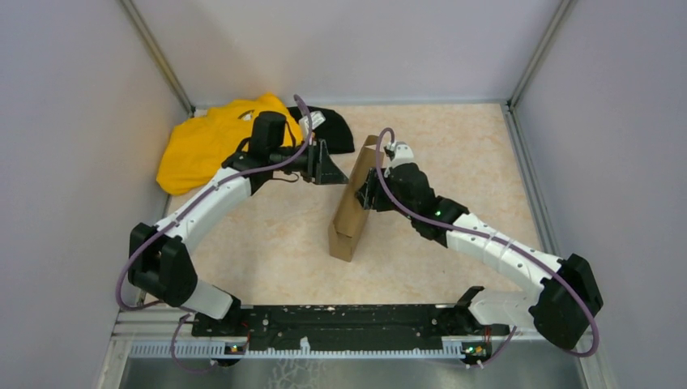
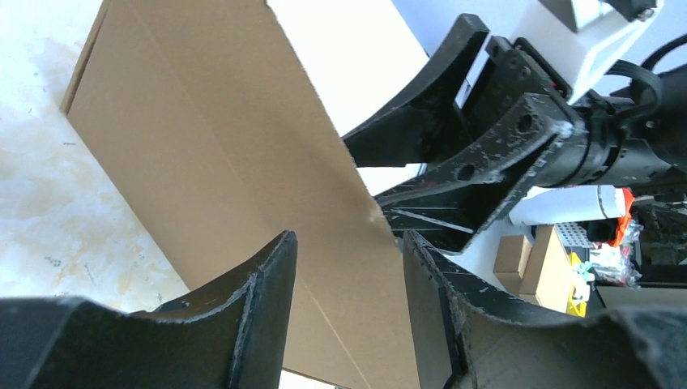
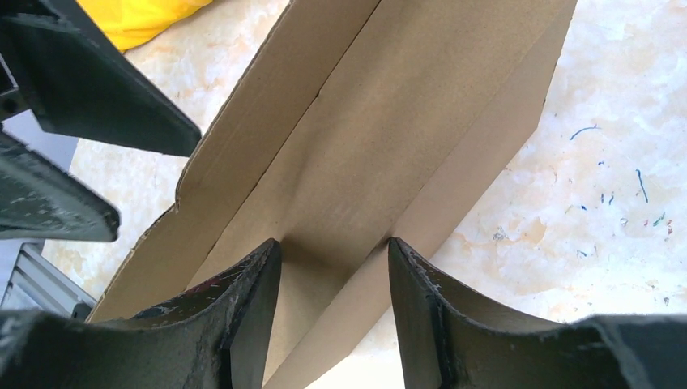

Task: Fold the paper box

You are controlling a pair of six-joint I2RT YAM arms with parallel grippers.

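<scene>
The paper box is a flat, shallow brown cardboard box standing on one long edge in the middle of the table, leaning back and to the right. My right gripper is at its upper right side. In the right wrist view my right gripper has both fingertips at the box's narrow face. My left gripper hangs just left of the box's top. In the left wrist view my left gripper is open, facing the box's broad side with nothing between its fingers.
A yellow cloth and a black cloth lie at the back left, just behind the left arm. Grey walls close in the table at the back and on both sides. The two grippers face each other across the box's top.
</scene>
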